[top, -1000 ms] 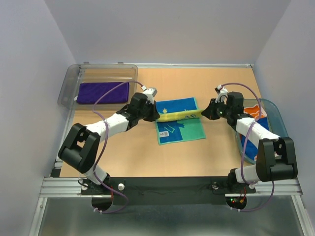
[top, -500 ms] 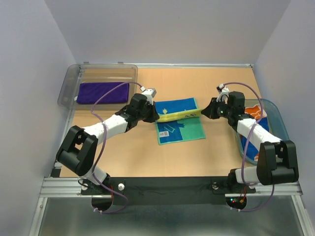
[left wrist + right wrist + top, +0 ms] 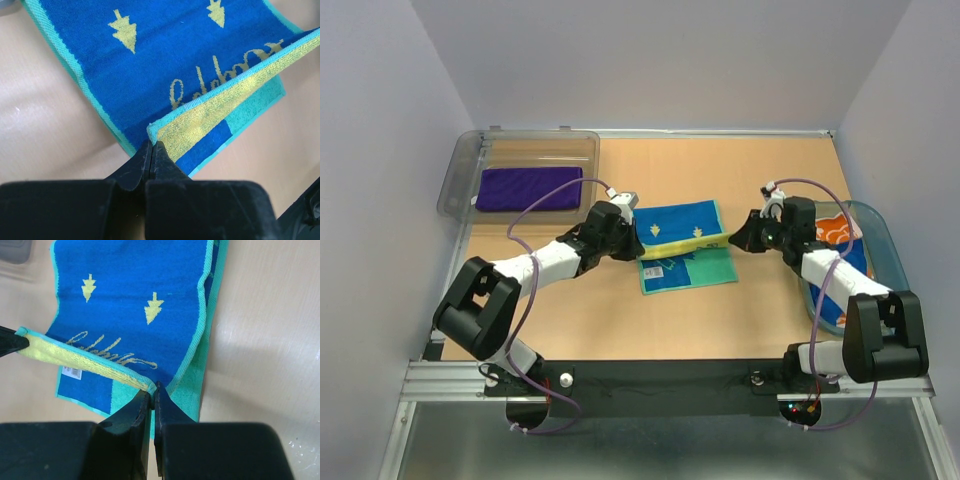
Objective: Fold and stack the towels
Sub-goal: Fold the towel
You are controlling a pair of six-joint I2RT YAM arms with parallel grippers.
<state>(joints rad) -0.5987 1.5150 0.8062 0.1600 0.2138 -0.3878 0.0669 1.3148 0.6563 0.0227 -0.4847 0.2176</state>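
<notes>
- At the centre of the worktop (image 3: 620,310), you find the blue towel (image 3: 685,222), partly folded, its raised hem running left to right.
- The left gripper (image 3: 638,241) is clamped tight on the hem's left corner; the right gripper (image 3: 734,238) pinches its right corner.
- The raised hem shows its yellow underside.
</notes>
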